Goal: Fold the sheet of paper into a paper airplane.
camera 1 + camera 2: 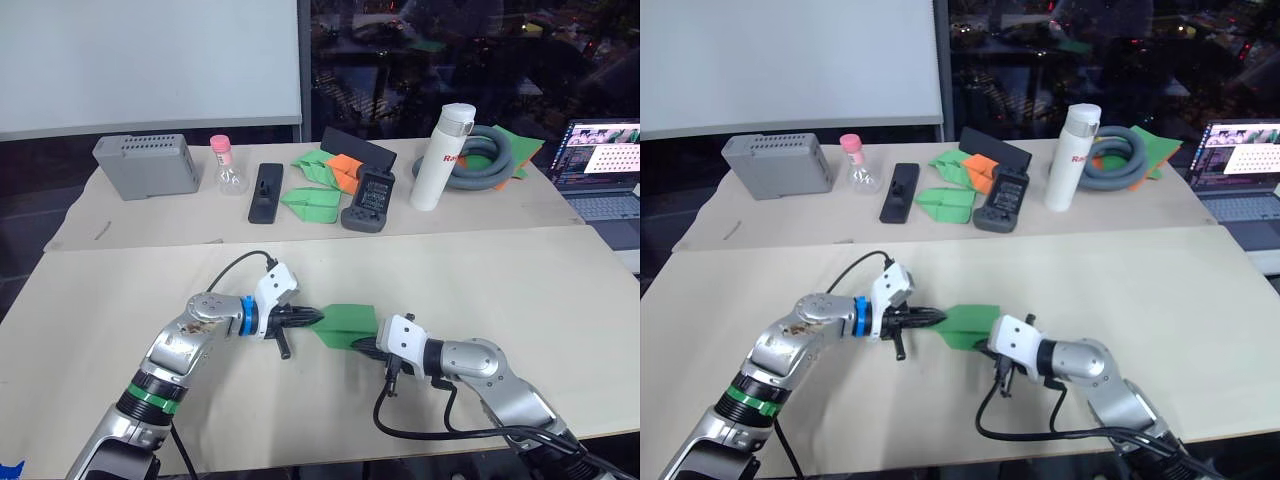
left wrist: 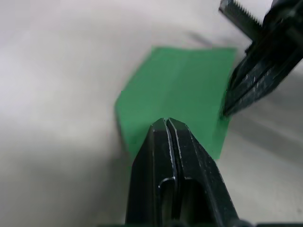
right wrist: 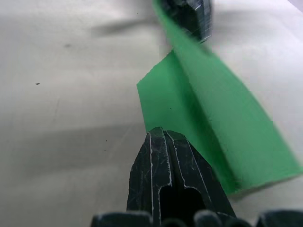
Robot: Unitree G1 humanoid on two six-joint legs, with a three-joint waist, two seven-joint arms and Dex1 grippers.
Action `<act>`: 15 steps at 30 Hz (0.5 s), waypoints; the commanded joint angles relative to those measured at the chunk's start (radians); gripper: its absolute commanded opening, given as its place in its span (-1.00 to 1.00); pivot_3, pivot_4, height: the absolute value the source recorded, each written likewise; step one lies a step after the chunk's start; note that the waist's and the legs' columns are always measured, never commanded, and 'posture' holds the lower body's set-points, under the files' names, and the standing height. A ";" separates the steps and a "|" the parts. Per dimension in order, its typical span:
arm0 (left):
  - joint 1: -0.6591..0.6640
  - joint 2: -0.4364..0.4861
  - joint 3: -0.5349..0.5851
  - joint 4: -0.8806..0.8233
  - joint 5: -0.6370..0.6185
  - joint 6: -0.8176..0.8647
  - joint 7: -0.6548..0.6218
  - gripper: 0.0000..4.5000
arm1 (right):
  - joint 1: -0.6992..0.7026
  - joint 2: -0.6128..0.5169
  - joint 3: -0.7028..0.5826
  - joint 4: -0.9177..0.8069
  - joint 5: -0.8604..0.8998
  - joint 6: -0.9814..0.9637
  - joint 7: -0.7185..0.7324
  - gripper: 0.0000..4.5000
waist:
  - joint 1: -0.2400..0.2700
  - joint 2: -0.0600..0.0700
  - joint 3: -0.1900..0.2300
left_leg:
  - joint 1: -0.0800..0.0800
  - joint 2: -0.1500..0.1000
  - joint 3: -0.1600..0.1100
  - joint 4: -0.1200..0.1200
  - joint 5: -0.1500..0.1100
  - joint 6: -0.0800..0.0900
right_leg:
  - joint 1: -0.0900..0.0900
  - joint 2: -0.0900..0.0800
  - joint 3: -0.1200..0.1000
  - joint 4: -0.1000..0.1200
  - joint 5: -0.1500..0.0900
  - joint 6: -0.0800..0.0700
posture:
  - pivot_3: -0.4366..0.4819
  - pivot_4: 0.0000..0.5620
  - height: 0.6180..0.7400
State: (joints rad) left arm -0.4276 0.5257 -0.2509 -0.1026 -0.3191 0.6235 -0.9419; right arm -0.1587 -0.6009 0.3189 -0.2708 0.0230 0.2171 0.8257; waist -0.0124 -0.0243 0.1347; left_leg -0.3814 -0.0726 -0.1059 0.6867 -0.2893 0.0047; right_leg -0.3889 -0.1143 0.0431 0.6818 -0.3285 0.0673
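Paper, thin and bright green, lies partly folded on the pale matte table [image 1: 560, 300], held between the two grippers: this sheet of paper [image 1: 345, 325] has one flap raised along a straight crease and a flat panel beneath it. Left gripper [image 1: 312, 318] meets one end of the sheet, its two black fingers pressed together on the edge, so it pinches the paper. Right gripper [image 1: 365, 346] comes at the opposite end, its fingers also closed together and pushed against the green surface at the fold; the right wrist view shows the raised flap running away from it toward the other gripper.

Well beyond both grippers, on a second table pushed against the first, sits a row of objects. One grey ribbed plastic box [image 1: 146, 165]. One small clear flask with a pink cap [image 1: 229, 168]. One flat black remote [image 1: 266, 191]. Several folded green paper shapes [image 1: 312, 203] with one orange folded paper [image 1: 345, 166] among them. One black handheld device with buttons [image 1: 370, 198]. One tall white smooth bottle [image 1: 442, 157]. One coiled grey hose [image 1: 488, 158]. One open laptop [image 1: 600, 170] off toward the right arm's side.
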 commanded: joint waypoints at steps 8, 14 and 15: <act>0.025 -0.029 -0.024 -0.005 0.013 -0.007 0.011 -1.00 | 0.005 -0.032 -0.038 -0.074 0.047 0.103 0.045 -0.98 | 0.000 0.000 0.000 | 0.000 0.000 0.000 0.000 0.000 0.000 | 0.000 0.000 0.000 0.000 0.000 0.000 | -0.05 -0.47 1.00; 0.039 -0.032 -0.042 0.005 0.025 -0.022 0.012 -1.00 | 0.011 -0.069 -0.105 -0.186 0.175 0.222 0.100 -0.98 | 0.000 0.000 0.000 | -0.002 0.000 0.000 0.000 0.000 0.000 | -0.001 0.000 0.000 -0.001 0.000 0.000 | -0.05 -0.47 1.00; 0.041 -0.031 -0.045 0.010 0.029 -0.028 0.013 -1.00 | 0.012 -0.075 -0.120 -0.206 0.202 0.244 0.109 -0.98 | 0.000 0.000 0.000 | -0.002 0.000 0.000 0.000 0.000 0.000 | -0.001 0.000 0.000 -0.001 0.000 0.000 | -0.05 -0.47 1.00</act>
State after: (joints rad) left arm -0.3903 0.4966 -0.2912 -0.0942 -0.3041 0.6123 -0.9294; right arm -0.1425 -0.6654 0.2446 -0.4087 0.1683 0.4307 0.9177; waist -0.0126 -0.0243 0.1348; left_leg -0.3833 -0.0726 -0.1060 0.6867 -0.2893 0.0049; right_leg -0.3896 -0.1145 0.0432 0.6805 -0.3285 0.0672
